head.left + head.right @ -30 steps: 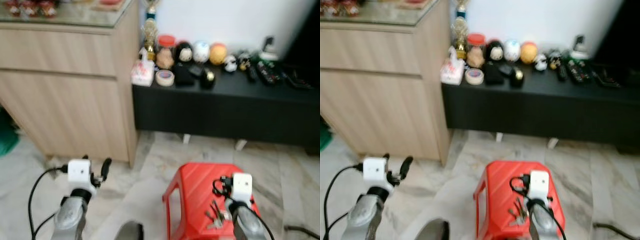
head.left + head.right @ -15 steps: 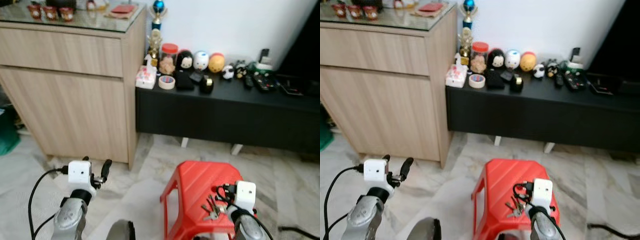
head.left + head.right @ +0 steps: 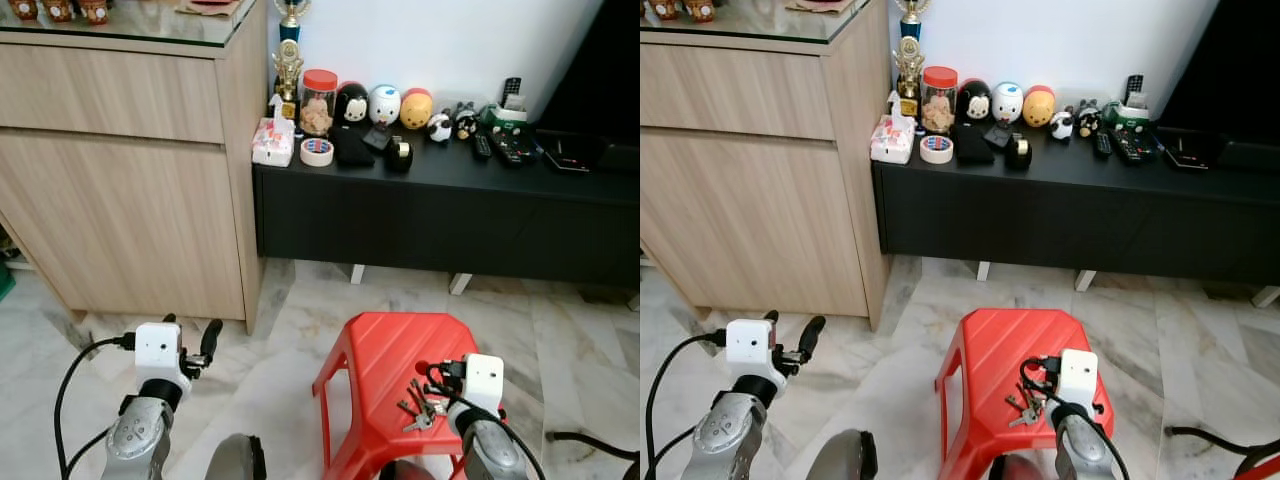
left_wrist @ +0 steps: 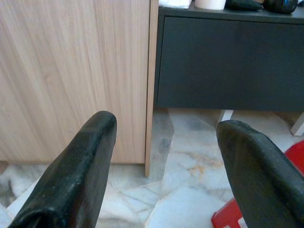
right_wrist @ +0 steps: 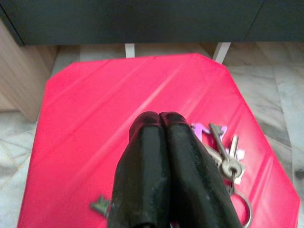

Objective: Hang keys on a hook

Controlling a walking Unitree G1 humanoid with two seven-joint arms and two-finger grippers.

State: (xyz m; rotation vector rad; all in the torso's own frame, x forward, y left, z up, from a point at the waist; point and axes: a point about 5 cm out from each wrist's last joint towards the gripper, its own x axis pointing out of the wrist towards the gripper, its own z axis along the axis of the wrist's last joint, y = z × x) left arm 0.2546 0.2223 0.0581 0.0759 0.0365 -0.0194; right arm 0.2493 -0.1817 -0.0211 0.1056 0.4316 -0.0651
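Keys [image 5: 223,156] lie on stool [image 5: 118,118] — right gripper [image 5: 159,118] closed (left [image 4: 164,128] apart).

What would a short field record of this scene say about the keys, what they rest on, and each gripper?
keys: bunch of keys lying on the stool top
support: red plastic stool on marble floor
right gripper: above the stool beside the keys, jaws closed, holding nothing
left gripper: jaws open, facing the wooden cabinet
hook: none visible

Silver keys [image 3: 418,407] on ring, pink tag, lying flat on red stool [image 3: 385,350] top.
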